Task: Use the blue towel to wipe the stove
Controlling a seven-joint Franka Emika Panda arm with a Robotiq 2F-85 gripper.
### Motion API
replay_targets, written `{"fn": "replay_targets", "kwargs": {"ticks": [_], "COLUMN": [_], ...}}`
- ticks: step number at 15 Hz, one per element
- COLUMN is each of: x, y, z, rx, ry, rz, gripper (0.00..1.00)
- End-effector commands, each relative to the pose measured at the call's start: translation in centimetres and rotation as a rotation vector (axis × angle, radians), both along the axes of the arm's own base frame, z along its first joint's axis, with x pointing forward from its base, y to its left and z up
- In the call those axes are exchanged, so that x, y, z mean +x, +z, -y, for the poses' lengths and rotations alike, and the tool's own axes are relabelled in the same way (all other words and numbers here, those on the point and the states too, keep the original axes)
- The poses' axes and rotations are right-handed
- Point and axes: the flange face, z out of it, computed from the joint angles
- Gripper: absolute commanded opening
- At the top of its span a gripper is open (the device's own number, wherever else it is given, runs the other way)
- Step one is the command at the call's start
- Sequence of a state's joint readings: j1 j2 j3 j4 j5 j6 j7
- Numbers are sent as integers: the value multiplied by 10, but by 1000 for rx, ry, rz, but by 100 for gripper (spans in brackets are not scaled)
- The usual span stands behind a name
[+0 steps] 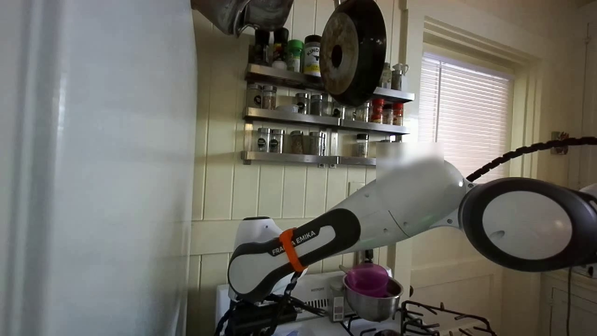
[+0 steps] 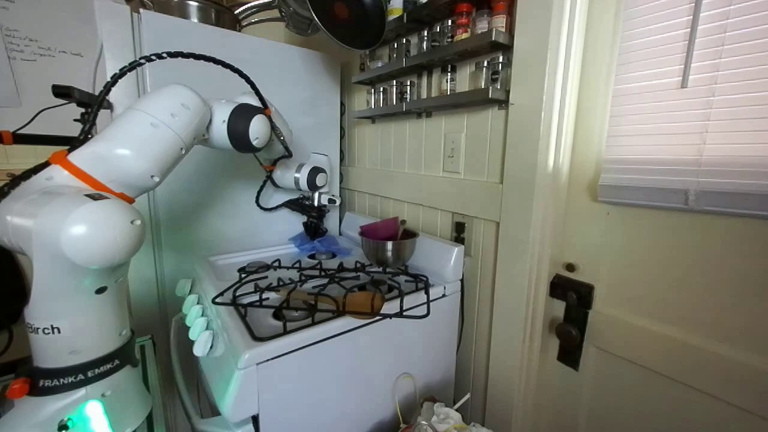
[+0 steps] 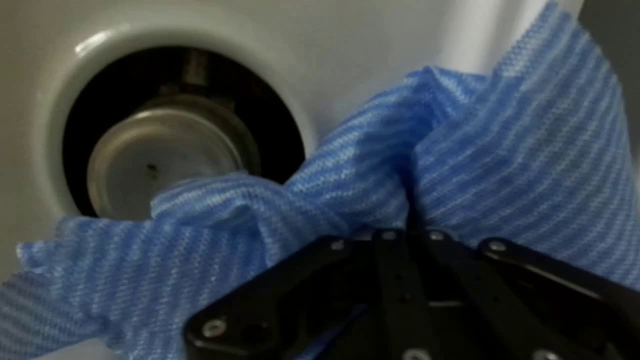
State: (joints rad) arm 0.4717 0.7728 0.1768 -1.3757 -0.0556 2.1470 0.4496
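Note:
The blue towel [image 3: 525,165], striped and bunched into folds, is pinched between the fingers of my gripper [image 3: 413,233] in the wrist view. Its ends spread out to both sides of the jaws, and part of it overlaps the edge of a round burner well [image 3: 170,145]. In an exterior view the gripper [image 2: 315,230] points down over the back corner of the white stove [image 2: 354,372], with the towel [image 2: 329,243] beneath it at the stovetop. My gripper is shut on the cloth; the fingertips themselves are partly buried in folds.
Dark wire grates [image 2: 324,294] cover the nearer burners, with a wooden utensil [image 2: 365,303] among them. A steel pot [image 2: 390,251] holding a purple-pink bowl [image 2: 380,229] stands close to the towel. The tall white fridge [image 2: 240,186] rises beside the arm.

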Motion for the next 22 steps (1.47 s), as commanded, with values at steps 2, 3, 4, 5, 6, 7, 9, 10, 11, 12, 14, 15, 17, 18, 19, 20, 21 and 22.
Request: {"fn": "replay_targets", "kwargs": {"ticks": [2,3,4,5,6,7,9,10,11,12,14,15,17,18,19,20,21,22], "x": [-46,-55,-63,-71,-78,-84,-93,-97,-97,-96,-98,-100,-109,-113,-117,-121,-124,-127], "y": [-4,-4,-4,-5,-6,-7,-9,-9,-10,-11,-12,-13,-15,-15,-16,-17,-19,-20], "z": [-5,-7,-7,-5,-3,0,4,6,8,12,25,32,47,53,58,65,70,76], "rx": [-72,-87,-105,-124,-138,-150,-158,-160,-160,-172,-200,-215,-242,-259,-273,-291,-307,-324], "ry": [-19,-20,-31,-48,-69,-93,-131,-145,-170,-215,-340,-390,-495,-544,-595,-645,-695,-746], "rz": [-160,-191,-223,-253,-273,-296,-324,-334,-327,-314,-310,-315,-332,-343,-353,-362,-372,-378], "gripper": [1,1,1,1,1,1,1,1,1,1,1,1,1,1,1,1,1,1]}}
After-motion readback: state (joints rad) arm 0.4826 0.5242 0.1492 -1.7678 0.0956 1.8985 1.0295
